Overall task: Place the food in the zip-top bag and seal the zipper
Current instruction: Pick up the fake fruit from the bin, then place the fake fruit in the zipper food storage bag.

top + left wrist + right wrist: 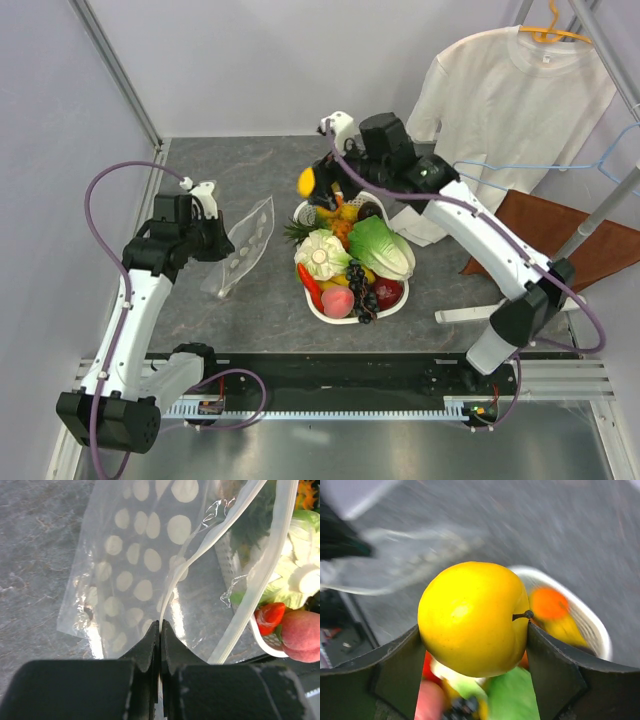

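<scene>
The clear zip-top bag (245, 245) with white dots stands on edge at the left of the mat. My left gripper (222, 243) is shut on the bag's mouth edge, and in the left wrist view its jaws (160, 625) pinch the whitish zipper (200, 555); the mouth gapes open. My right gripper (312, 185) is shut on a yellow round fruit (472, 617), held in the air over the far left rim of the white basket (330, 315). More food lies in the basket: green lettuce (380, 247), a pink peach (337, 300) and a red fruit (388, 292).
A white T-shirt (510, 100) hangs on a hanger at the back right, with a blue wire hanger (600, 165) and a brown board (560, 235) beside it. Metal frame posts stand at the back corners. The basket sits between the two arms.
</scene>
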Robot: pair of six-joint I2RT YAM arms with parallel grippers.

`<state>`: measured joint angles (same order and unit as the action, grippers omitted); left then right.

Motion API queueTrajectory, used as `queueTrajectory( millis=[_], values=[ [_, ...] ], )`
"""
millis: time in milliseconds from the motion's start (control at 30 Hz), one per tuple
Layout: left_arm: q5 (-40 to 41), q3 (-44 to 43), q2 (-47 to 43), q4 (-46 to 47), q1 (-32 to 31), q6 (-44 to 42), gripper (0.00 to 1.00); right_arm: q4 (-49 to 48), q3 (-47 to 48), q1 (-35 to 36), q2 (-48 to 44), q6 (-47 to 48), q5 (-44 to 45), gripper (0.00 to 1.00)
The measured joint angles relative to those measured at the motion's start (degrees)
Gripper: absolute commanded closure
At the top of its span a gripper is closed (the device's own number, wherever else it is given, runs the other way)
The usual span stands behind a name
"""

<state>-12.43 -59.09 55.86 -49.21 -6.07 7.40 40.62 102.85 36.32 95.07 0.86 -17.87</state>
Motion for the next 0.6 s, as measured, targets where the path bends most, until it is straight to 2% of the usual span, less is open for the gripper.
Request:
queueTrajectory(
  millis=[133,267,467,600],
  values=[
    [-2.95,-0.61,1.01,-0.39,0.00,0.04,0.98,-12.22,-4.57,10.80,-4.00,-1.55,-2.84,0.76],
    [-5.62,-2.21,1.70,-0.83,0.00,0.15,0.98,-19.85,-5.35,18.93,-2.58,-0.76,-3.58,0.81],
    [-8.33,-3.30,1.86,-1.60,0.37,0.66,0.98,-25.66,-8.57,21.00,2.73,2.34,0.26,0.82],
    [-10.01,-3.34,1.86,-1.79,0.94,0.83,0.98,-25.99,-11.65,20.81,5.97,3.65,3.82,0.83]
  ],
)
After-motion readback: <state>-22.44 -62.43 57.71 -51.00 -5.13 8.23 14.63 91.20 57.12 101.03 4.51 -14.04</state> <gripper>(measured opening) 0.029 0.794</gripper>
